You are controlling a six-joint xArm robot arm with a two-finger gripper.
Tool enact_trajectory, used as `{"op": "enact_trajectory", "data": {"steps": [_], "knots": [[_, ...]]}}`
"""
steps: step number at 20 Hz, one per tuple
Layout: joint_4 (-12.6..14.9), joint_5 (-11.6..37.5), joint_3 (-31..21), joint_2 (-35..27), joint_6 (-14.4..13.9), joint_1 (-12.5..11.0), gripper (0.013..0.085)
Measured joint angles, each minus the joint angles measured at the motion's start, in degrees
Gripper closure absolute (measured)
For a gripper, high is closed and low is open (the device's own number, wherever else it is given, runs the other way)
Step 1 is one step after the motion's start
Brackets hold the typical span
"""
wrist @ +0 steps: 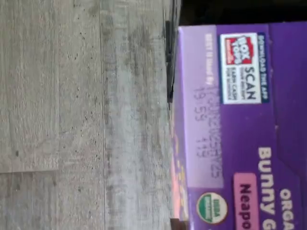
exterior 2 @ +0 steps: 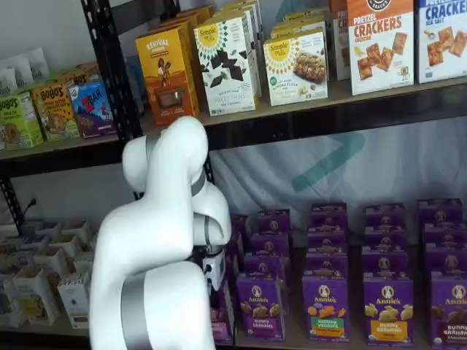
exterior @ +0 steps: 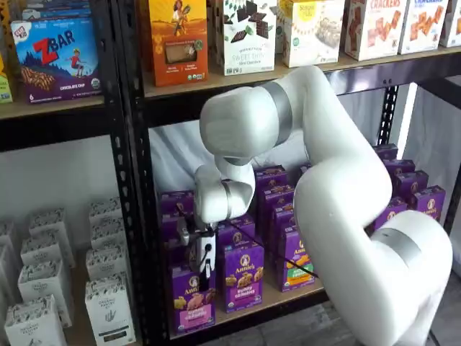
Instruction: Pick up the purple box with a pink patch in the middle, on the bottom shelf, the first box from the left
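Observation:
The purple box [exterior: 192,297] stands upright at the left end of the bottom shelf [exterior: 284,297], with a pink band on its front. My gripper [exterior: 204,281] hangs right over its top, the black fingers [exterior: 207,261] reaching down to the top edge. I see no clear gap between them and cannot tell if they hold it. The wrist view shows the box's top face [wrist: 240,143] close up, with a pink patch and a Box Tops label. In a shelf view the box [exterior 2: 222,319] is mostly hidden behind my arm.
Like purple cartons stand next to it: one with a darker purple patch [exterior: 243,277], one with a green-and-orange patch [exterior: 295,263]. More rows stand behind. A black rack upright [exterior: 137,216] is close on the left, with white cartons [exterior: 108,310] beyond it. Grey floor [wrist: 72,120] lies below.

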State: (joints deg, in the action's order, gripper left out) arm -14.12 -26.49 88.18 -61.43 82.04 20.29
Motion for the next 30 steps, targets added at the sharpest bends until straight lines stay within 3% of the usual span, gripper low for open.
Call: {"op": "enact_trajectory", "data": {"steps": [1, 12, 30], "knots": [[0.14, 0.06, -0.1, 0.06, -0.11, 0.0, 0.069], [2.89, 1.47, -4.46, 3.39, -2.25, -0.27, 0.069], [7.47, 7.53, -29.02, 23.07, -7.69, 1.33, 0.069]]}}
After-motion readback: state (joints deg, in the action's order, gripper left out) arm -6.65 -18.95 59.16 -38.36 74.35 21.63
